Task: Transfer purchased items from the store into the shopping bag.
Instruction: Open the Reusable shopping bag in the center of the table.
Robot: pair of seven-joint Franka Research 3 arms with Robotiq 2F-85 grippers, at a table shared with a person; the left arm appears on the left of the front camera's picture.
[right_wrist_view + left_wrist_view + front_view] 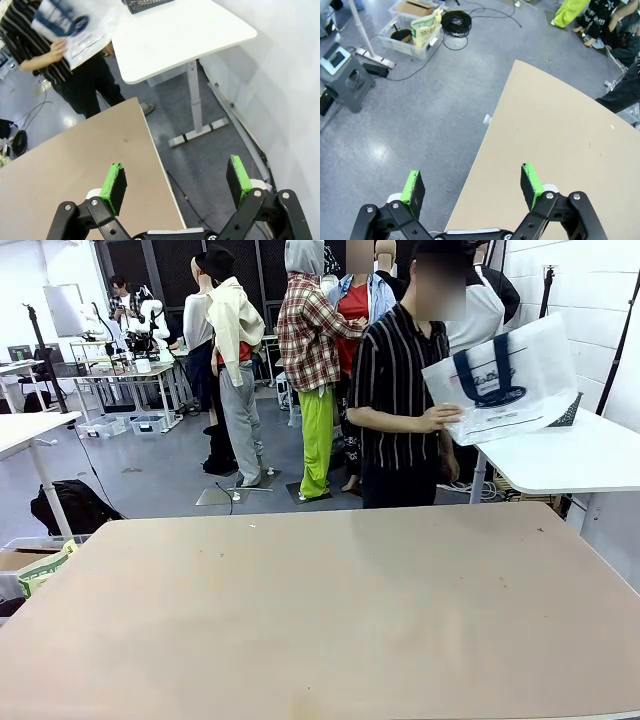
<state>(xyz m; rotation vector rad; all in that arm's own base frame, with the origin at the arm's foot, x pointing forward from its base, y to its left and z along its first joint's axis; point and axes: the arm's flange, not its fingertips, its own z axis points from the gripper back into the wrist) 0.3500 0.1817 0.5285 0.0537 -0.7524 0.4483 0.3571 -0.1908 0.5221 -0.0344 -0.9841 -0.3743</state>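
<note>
While person (393,390) holds shopping bag (512,382) beyond tan table (330,620), left jaws, right jaws spread wide, empty.

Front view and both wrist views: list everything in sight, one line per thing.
Translucent white plastic shopping bag with navy handles: one, white, held up by the person at the far side.
Large beige table: one, beige, before the robot.
White side table: one, white, far right.
Dark grey lattice basket: one, dark grey, on the white side table.
Clear plastic bins: two, clear, on the floor.
Black cable coil: one, black, on the floor.
Person's hand: one, on the shopping bag.
Left gripper: one, black with green pads, open, over the beige table's edge.
Right gripper: one, same colours, open, over the beige table's edge.
</note>
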